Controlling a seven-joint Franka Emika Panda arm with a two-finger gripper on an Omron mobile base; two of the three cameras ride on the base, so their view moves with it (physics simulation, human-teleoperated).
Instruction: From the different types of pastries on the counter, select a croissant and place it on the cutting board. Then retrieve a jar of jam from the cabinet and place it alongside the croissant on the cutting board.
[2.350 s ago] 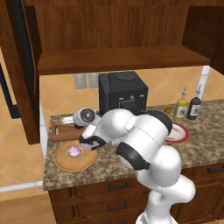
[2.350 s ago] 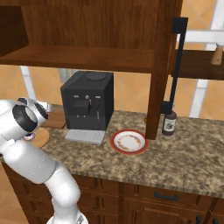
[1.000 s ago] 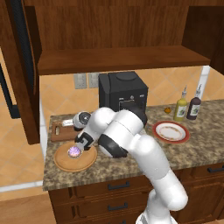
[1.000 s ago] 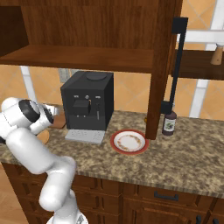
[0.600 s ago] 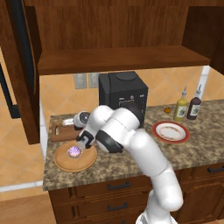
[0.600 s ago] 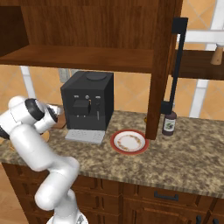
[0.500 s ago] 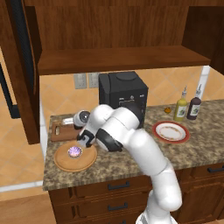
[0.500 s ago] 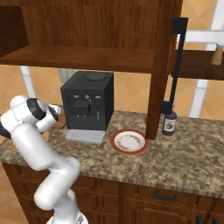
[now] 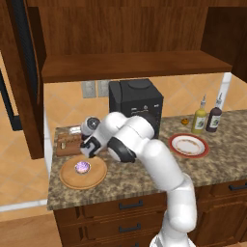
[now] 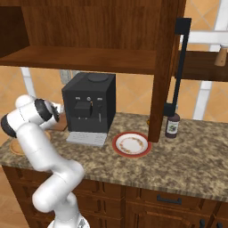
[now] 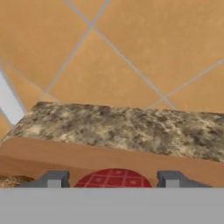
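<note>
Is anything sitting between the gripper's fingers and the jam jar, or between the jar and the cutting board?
Nothing visible. In the hand view the jam jar sits directly between the gripper fingertips, over the cutting board. Whether the jar already rests on the board can't be told.

The robot arm has shifted toward the wall at the left end over the past seconds — its hand (image 9: 89, 144) now low over the cutting board (image 9: 67, 143), where earlier it hovered nearer the round board (image 9: 83, 172) with the cupcake (image 9: 82, 167). The elbow no longer hides the red-rimmed plate (image 9: 188, 144). The jaws, tight a second ago, have parted slightly — fingertips (image 11: 53, 179) flanking the jam jar's red checked lid (image 11: 113, 178).
</note>
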